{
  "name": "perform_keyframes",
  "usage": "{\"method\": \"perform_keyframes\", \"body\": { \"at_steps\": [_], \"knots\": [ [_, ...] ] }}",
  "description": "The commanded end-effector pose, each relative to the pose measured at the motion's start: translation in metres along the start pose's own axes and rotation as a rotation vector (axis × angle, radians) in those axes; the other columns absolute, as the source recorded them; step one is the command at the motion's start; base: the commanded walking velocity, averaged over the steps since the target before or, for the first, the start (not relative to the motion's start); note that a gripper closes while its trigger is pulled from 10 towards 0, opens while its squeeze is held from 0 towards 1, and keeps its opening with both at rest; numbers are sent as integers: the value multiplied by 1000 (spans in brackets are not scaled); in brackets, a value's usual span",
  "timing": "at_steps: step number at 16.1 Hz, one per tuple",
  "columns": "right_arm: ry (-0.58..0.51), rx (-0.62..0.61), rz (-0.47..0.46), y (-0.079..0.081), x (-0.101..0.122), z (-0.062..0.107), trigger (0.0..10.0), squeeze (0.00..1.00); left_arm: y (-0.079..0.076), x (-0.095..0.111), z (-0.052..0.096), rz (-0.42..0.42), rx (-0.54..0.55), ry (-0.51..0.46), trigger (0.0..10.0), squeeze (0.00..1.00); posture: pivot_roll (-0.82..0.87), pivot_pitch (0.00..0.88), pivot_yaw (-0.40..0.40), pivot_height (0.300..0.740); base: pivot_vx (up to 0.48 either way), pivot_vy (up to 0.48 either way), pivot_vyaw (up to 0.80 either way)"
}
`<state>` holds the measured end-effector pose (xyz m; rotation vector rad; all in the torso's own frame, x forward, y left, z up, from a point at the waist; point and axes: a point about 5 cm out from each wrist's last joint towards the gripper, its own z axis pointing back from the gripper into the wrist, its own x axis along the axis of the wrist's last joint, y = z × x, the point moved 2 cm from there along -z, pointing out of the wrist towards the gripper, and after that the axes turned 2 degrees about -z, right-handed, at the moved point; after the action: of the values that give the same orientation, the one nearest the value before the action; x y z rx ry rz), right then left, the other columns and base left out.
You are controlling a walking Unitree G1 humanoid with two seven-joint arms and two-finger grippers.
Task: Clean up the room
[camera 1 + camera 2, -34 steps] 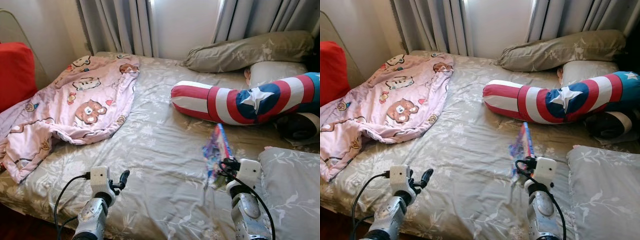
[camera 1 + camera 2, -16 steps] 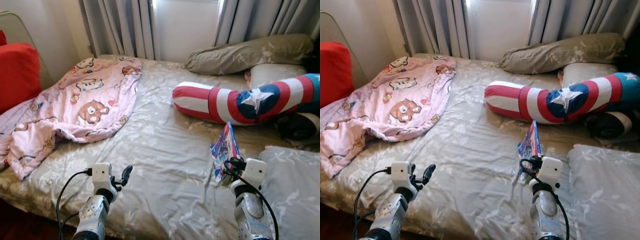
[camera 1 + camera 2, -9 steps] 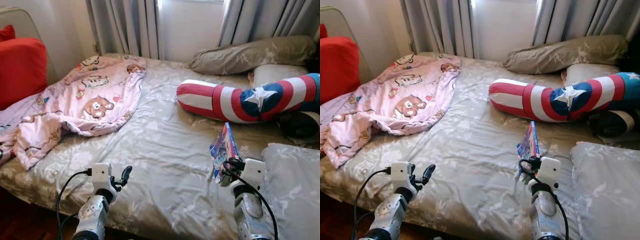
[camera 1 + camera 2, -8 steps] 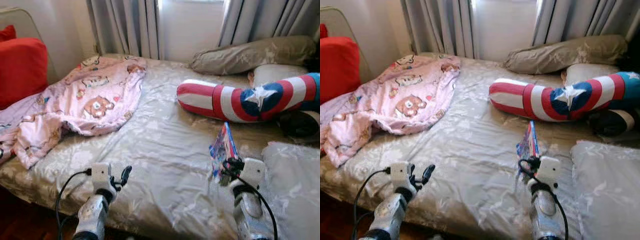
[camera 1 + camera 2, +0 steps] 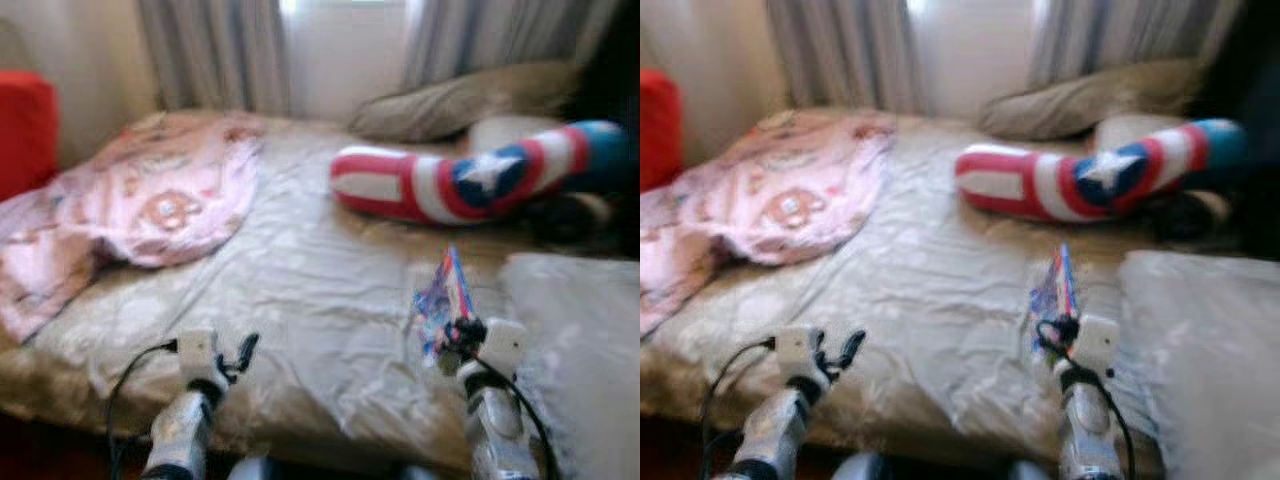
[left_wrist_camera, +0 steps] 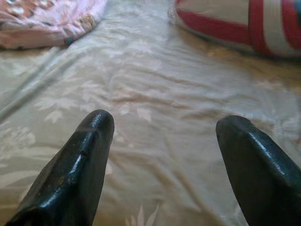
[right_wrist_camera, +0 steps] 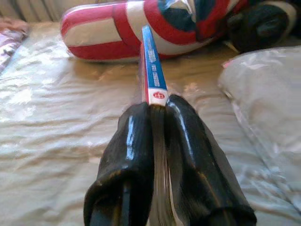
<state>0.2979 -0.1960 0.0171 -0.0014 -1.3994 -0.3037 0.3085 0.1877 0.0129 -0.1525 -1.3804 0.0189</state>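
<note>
- Both eye views were blurred.
- Right gripper (image 7: 157, 117) was clamped on a thin book (image 5: 445, 300); the two fingers (image 7: 129, 155) pressed against its covers, blue spine facing the wrist camera.
- The book stood upright on edge in the right gripper, raised above the bed (image 5: 320, 290), near the bed's front edge on the robot's right.
- Left gripper (image 6: 162, 136) hovered over the bedsheet with its fingers (image 6: 87, 155) spread well apart and nothing between them; it sat low on the robot's left, near the front edge of the bed.
- A red, white and blue bolster (image 5: 450, 185) with a white star lay across the far right of the bed, beyond the book.
- An olive pillow (image 5: 450, 100) lay behind the bolster, against the curtains (image 5: 210, 50).
- A grey pillow (image 5: 1200, 340) lay at the right front of the bed, just beside the right arm.
- A pink blanket (image 5: 140, 205) with a cartoon print was spread over the bed's left side, reaching its left edge.
- A red cushion (image 5: 25, 125) stood at the far left, beside the blanket.
</note>
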Motion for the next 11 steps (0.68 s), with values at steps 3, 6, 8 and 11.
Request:
{"method": "perform_keyframes", "body": {
  "at_steps": [3,6,8,11],
  "knots": [
    [-40,18,-9,4,13,-7,10000,0,0,-5,3,9,-4,17,10000,0,5,0,-21,632,0,0,-454],
    [-56,19,-3,4,14,-6,10000,0,0,-5,2,13,-6,18,10000,0,4,0,-20,632,0,0,0],
    [-56,20,-2,4,14,-7,10000,0,-1,-5,3,15,-8,17,10000,0,5,0,-21,632,0,0,0],
    [-58,27,0,5,14,-6,10000,0,0,-6,3,16,-7,19,10000,0,5,0,-22,632,0,0,0]
  ]
}}
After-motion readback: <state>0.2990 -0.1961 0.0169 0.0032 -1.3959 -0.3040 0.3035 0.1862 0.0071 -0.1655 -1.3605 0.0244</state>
